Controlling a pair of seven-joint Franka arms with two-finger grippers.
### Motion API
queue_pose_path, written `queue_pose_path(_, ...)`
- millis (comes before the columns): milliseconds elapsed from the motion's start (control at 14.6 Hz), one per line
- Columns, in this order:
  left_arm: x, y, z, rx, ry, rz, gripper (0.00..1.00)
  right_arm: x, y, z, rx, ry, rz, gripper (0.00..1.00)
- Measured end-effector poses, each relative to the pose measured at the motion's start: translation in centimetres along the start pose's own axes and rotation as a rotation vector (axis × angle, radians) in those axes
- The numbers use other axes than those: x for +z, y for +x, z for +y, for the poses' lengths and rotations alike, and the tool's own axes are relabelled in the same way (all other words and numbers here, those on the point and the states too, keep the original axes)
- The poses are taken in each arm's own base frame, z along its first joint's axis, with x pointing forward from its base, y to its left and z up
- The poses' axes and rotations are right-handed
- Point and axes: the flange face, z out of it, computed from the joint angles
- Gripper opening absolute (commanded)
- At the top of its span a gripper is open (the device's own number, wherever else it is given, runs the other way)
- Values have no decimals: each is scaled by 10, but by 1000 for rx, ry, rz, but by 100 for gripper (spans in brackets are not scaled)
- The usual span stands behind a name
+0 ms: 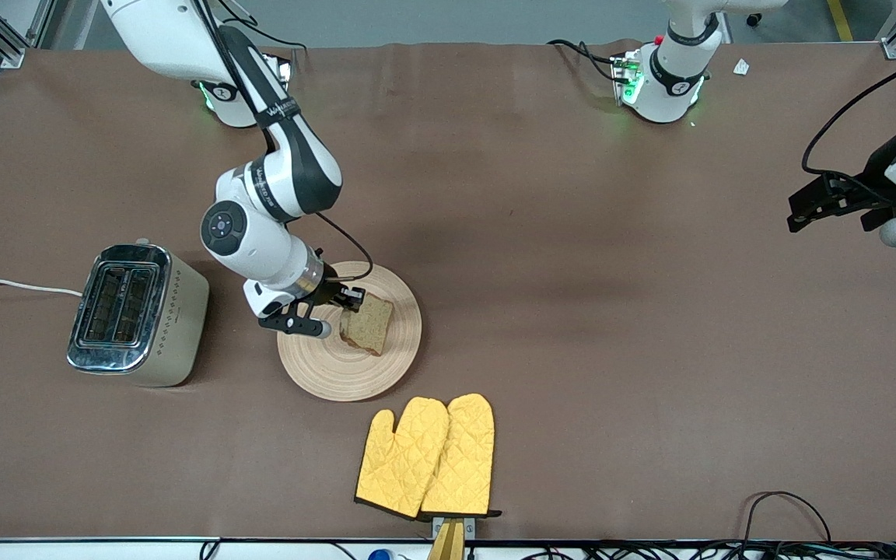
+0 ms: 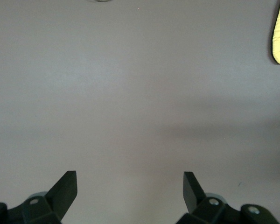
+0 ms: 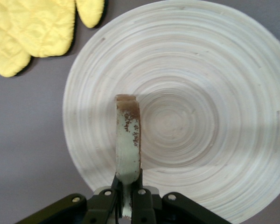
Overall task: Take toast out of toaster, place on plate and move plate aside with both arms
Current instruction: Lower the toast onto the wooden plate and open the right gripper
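The round light-beige plate (image 1: pixel 335 372) with ring grooves lies beside the toaster, nearer the right arm's end. My right gripper (image 1: pixel 349 305) is shut on the tan speckled toast (image 1: pixel 369 323) and holds it edge-on just over the plate. In the right wrist view the toast (image 3: pixel 128 144) shows as a thin slice clamped between the fingers, with the plate (image 3: pixel 196 88) below it. My left gripper (image 1: pixel 806 211) is open and empty, up in the air over the bare table at the left arm's end; the left wrist view shows its gripper (image 2: pixel 129 189) over plain brown table.
A silver two-slot toaster (image 1: pixel 137 313) stands toward the right arm's end, its white cord running off the table. A pair of yellow oven mitts (image 1: pixel 428 457) lies nearer the front camera than the plate; they also show in the right wrist view (image 3: pixel 35 28).
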Motion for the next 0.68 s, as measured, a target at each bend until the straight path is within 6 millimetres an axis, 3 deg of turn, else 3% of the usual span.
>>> queue_pose_path(205, 0, 0, 0, 0, 0, 0, 100, 6, 16, 45, -22, -23, -15, 0)
queue_pose_path(342, 0, 0, 0, 0, 0, 0, 100, 10, 22, 72, -24, -35, -28, 6)
queue_pose_path(411, 0, 0, 0, 0, 0, 0, 100, 11, 24, 81, -21, -38, -32, 21)
queue_pose_path(479, 0, 0, 0, 0, 0, 0, 100, 12, 25, 85, -16, -40, -34, 57)
queue_pose_path(616, 0, 0, 2, 4, 0, -3, 100, 12, 25, 86, -14, -41, -36, 92)
queue_pose_path(685, 1, -1, 4, 7, 0, -5, 100, 12, 25, 86, -14, -41, -36, 100)
